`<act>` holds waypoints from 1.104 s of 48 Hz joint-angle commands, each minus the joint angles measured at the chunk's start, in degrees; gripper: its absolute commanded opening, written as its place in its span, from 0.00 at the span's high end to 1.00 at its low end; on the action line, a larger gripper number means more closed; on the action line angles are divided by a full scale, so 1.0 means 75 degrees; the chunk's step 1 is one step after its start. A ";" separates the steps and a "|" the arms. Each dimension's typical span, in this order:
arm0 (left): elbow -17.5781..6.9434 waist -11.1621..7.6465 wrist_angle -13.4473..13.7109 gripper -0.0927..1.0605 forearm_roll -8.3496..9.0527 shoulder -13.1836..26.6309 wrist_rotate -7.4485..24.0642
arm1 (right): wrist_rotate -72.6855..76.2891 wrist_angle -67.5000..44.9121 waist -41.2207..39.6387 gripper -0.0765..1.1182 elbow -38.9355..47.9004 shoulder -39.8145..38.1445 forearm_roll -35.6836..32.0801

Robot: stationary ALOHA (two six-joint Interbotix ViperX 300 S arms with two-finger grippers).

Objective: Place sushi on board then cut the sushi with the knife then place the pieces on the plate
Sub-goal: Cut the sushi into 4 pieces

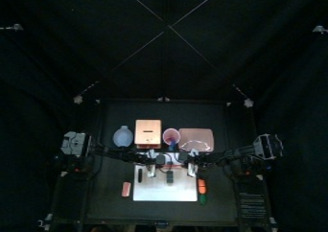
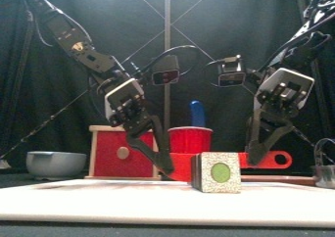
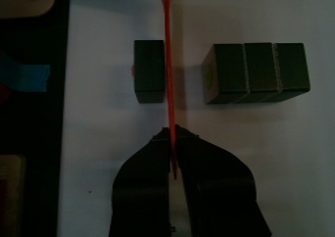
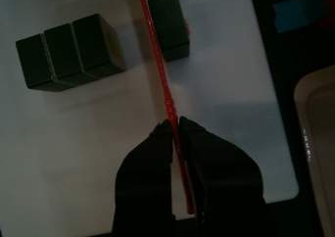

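Gap between the single block (image 3: 151, 70) and the three-block roll (image 3: 258, 72) is narrow, and the red knife (image 3: 167, 65) runs through it. The left gripper (image 3: 170, 133) and right gripper (image 4: 177, 125) are both clamped on that knife and lean in over mid-board, blocking approach from above. The board (image 3: 288, 153) is bare on the outer side of each piece. The back is walled by a row: bowl (image 2: 55, 163), box (image 2: 120, 151), cup (image 2: 191, 141) with the blue knife (image 2: 198, 112) sticking up, and tray (image 1: 197, 138). The board's front centre is open. One pink toy (image 1: 127, 188) lies near its left edge, an orange one near its right.
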 commanded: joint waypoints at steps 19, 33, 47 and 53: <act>-0.0082 -0.0047 0.0187 0.56 0.0152 -0.0891 0.0000 | 0.0105 0.0773 0.0129 0.71 -0.0352 -0.0914 0.0223; -0.0094 -0.0773 0.0164 0.56 0.0047 -0.1102 -0.0035 | 0.0129 0.0844 0.0715 0.71 -0.0551 -0.1055 0.0609; -0.0246 -0.0867 0.0176 0.56 -0.0352 -0.0832 -0.0012 | 0.0129 0.0832 0.0914 0.71 -0.0609 -0.0832 0.0785; -0.0270 -0.0914 0.0187 0.56 -0.0352 -0.0797 -0.0023 | 0.0117 0.0832 0.0961 0.71 -0.0609 -0.0785 0.0855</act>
